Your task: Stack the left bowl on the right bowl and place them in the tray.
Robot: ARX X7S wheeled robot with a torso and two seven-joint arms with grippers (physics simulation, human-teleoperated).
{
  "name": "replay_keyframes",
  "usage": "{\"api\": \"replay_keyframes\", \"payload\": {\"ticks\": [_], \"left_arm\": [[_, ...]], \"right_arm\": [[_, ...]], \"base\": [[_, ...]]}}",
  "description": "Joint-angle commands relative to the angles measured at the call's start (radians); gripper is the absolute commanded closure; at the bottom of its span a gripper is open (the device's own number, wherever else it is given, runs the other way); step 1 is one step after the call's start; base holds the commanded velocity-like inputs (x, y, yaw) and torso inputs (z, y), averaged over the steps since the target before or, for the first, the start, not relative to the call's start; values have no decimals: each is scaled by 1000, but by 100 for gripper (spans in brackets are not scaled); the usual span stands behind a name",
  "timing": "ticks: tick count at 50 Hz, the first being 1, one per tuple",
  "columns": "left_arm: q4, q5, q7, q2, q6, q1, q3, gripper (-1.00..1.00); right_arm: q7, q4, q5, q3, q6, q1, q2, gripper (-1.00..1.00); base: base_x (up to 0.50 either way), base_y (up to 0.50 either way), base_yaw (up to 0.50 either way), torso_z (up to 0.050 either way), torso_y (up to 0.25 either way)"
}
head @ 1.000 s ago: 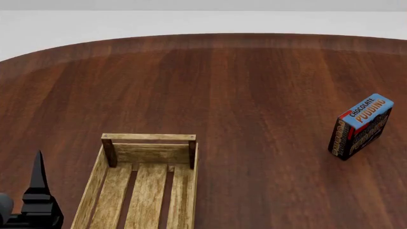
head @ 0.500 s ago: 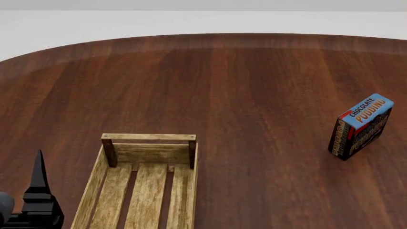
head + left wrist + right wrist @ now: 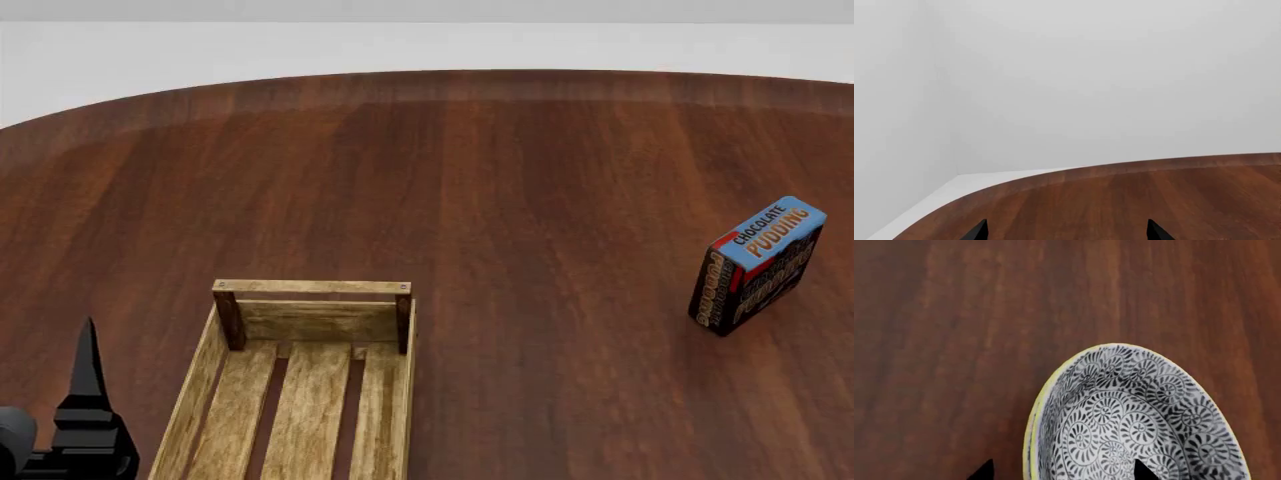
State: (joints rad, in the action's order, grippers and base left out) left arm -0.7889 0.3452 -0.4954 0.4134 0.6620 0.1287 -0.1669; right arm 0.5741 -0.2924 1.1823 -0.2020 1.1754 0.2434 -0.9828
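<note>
Tray [image 3: 300, 385] just right of left gripper [image 3: 1066, 231], long axis running away from robot, near end cut off. Left tips wide apart (nothing between). Right gripper [image 3: 1062, 471] spread over patterned bowl [image 3: 1137, 422]. Box [image 3: 755, 264] reads "CHOCOLATE PUDDING".

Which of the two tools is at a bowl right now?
The right tool: its wrist camera shows the black-and-white patterned bowl right beneath its open tips. The left tool faces only bare table and wall.
</note>
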Motion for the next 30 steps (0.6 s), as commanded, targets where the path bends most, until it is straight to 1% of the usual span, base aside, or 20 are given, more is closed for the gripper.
{"api": "replay_keyframes", "payload": {"ticks": [1, 17, 21, 30], "left_arm": [[3, 0, -2, 2, -4, -1, -5, -100], [1, 4, -7, 5, -7, -4, -5, -100], [3, 5, -7, 5, -12, -7, -4, -100], [10, 8, -5, 6, -25, -12, -2, -100]], "right_arm": [[2, 4, -12, -3, 1, 7, 1, -100], [45, -31, 24, -2, 40, 35, 1, -100], [75, -67, 57, -2, 78, 69, -3, -100], [180, -119, 187, -17, 228, 220, 3, -100]], "base": [[0, 0, 0, 0, 0], [0, 0, 0, 0, 0], [0, 0, 0, 0, 0], [0, 0, 0, 0, 0]]}}
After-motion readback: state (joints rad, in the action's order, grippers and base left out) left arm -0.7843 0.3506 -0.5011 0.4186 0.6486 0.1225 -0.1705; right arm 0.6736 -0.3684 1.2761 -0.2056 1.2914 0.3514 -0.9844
